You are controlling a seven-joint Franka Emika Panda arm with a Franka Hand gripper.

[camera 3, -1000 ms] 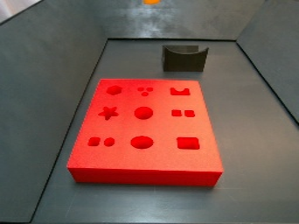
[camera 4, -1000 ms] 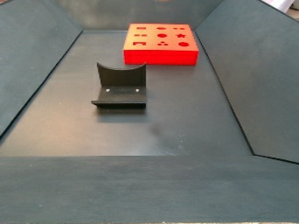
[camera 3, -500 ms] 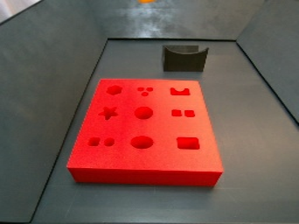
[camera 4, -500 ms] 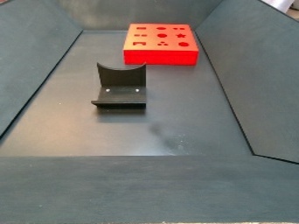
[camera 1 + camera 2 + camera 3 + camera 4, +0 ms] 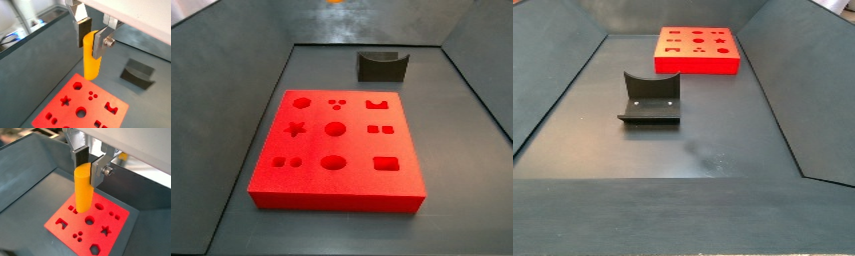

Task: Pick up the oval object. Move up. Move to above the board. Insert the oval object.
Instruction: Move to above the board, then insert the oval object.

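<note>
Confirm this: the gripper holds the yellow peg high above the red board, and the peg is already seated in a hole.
Not seated. Both wrist views show the gripper shut on the oval object, hanging clear above the board; every hole there looks empty.

fixture (image 5: pixel 649 98) | dark, upright on grey floor | apparently empty

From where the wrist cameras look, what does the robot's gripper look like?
In both wrist views the gripper hangs high above the red board. It has two flat silver metal plates as fingers, each lined with a dark pad. A round screw head shows on one plate. The fingers hang from a pale, whitish body. No cables are visible. The arm itself is out of view, and the side views barely catch the gripper.
</note>
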